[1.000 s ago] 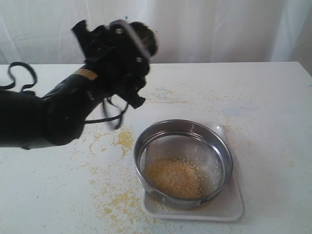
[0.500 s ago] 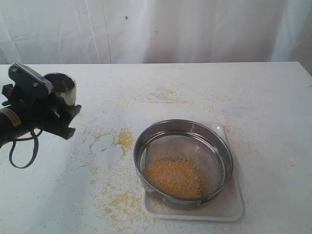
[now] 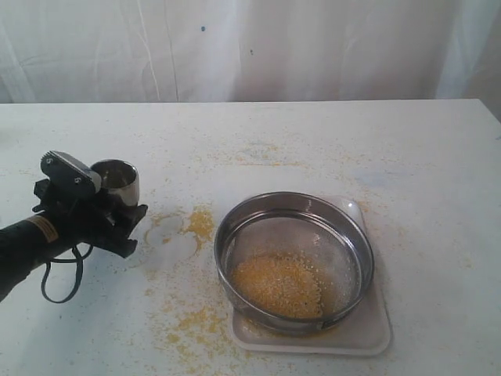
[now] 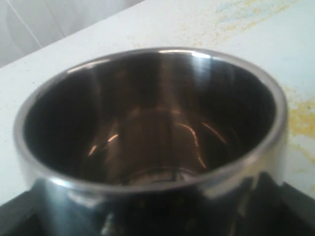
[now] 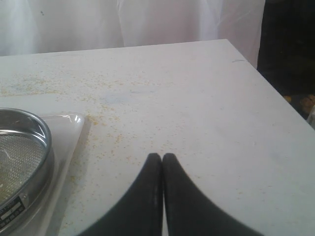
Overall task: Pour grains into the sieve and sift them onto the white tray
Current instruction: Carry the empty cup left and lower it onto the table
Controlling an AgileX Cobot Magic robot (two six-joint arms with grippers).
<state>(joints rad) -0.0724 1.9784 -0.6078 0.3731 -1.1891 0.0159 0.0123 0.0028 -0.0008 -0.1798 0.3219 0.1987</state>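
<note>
The steel sieve [image 3: 294, 262] rests on the white tray [image 3: 368, 338] at centre right, with a heap of yellow grains [image 3: 279, 284] on its mesh. At the left, my left gripper [image 3: 109, 205] is shut on a small steel cup [image 3: 117, 182], held upright just above the table. The left wrist view is filled by that cup [image 4: 152, 128], whose dark inside looks empty. My right gripper [image 5: 162, 157] is shut on nothing over bare table beside the tray [image 5: 69, 129] and the sieve [image 5: 27, 147]; it is out of the exterior view.
Spilled yellow grains [image 3: 200, 223] lie scattered on the white tabletop between the cup and the sieve and in front of it. A white curtain hangs behind the table. The table's far right edge [image 5: 275, 91] drops to a dark area.
My left arm swung away from above the sieve, to the left and down, carrying the cup upright to low over the table. The sieve and tray stayed put.
</note>
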